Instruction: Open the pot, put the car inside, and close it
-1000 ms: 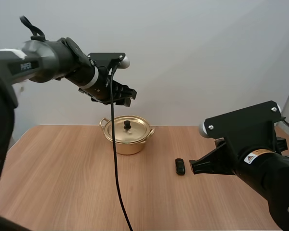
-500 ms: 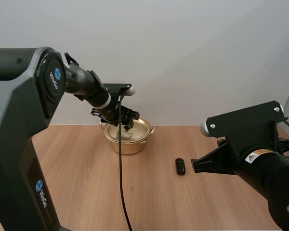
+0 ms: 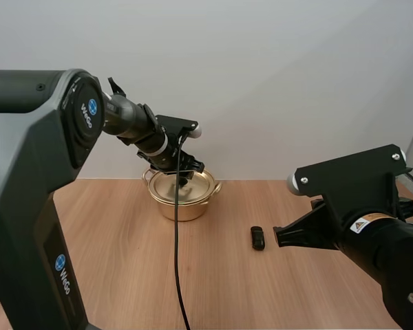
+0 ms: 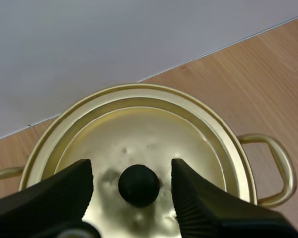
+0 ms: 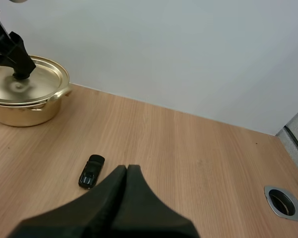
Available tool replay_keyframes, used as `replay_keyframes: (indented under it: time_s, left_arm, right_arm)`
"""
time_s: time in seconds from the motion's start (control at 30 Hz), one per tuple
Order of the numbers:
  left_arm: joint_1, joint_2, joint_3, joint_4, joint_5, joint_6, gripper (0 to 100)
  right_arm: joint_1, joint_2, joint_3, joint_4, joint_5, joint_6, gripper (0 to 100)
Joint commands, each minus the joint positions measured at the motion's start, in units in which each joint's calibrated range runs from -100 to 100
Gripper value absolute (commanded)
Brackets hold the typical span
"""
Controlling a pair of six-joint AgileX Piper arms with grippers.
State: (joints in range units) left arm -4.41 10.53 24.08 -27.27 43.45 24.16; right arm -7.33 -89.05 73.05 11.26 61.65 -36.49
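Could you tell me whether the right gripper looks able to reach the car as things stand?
Probably yes: the car lies alone on the table just ahead of the shut right gripper, nothing between them.

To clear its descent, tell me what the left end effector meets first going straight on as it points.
Probably the gold lid: the left end effector stands open astride the black knob, so its fingertips should land beside it. Depth is unclear.

Setting: appeared a robotics lab bench. Evidence: wood-laminate desk (image 3: 110, 268) fitted with a metal cable grommet (image 5: 284, 203); bare pale wall (image 3: 296, 82); left arm (image 3: 34, 137) and right arm (image 3: 378, 234) stood over it.
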Motion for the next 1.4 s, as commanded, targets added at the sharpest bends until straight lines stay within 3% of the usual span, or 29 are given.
replay_keyframes:
  time_s: [0.0,0.07,0.1,0.3,0.5,0.63,0.73,0.83,1.0,1.03,1.2,1.37]
  left_arm:
    - [-0.01,0.04,-0.02,0.13,0.22,0.52,38]
    - [-0.01,0.04,-0.02,0.13,0.91,1.5,5]
    - [-0.01,0.04,-0.17,0.18,1.67,1.75,0]
    - [-0.01,-3.05,-0.71,0.18,2.91,1.75,0]
    - [-0.01,-15.56,-5.58,0.18,10.53,-0.68,0]
    - [0.13,-28.48,-8.13,0.18,11.54,-4.51,0]
    - [0.44,-36.99,-10.96,0.18,12.28,-5.58,0]
    - [1.84,-43.81,-15.44,0.18,17.31,-6.2,0]
    - [5.55,-50.41,-21.64,0.93,27.19,-8.85,0]
    - [6.27,-51.36,-22.5,1.39,28.23,-9.35,0]
    - [8.63,-54.38,-23.8,1.86,32.15,-11.91,0]
    - [8.87,-54.99,-23.8,1.76,35.26,-13.32,0]
  right_arm:
    - [0.0,0.02,-0.06,0.03,0.15,-0.01,0]
    - [0.0,0.02,-0.06,0.03,0.15,-0.01,0]
    - [0.0,0.02,-0.06,0.03,0.15,-0.01,0]
    - [-0.01,0.02,-0.06,0.64,0.15,-0.01,0]
    - [-0.01,2.8,0.41,3.96,-0.6,-0.49,0]
    - [-0.01,12.94,-0.11,11.34,4.92,-8.48,0]
    - [-0.01,23.75,-1.99,14.16,8.93,-11.08,0]
    - [-0.01,34.31,-5.21,14.38,10.1,-11.27,0]
    - [-0.01,45.97,-7.99,16.46,8.72,-13.06,72]
    - [-0.01,47.94,-8.32,16.95,7.98,-13.28,80]
    - [-0.01,55.23,-9.48,17.7,2.42,-14.96,81]
    - [-0.01,61.14,-11.84,18.18,-0.77,-16.49,81]
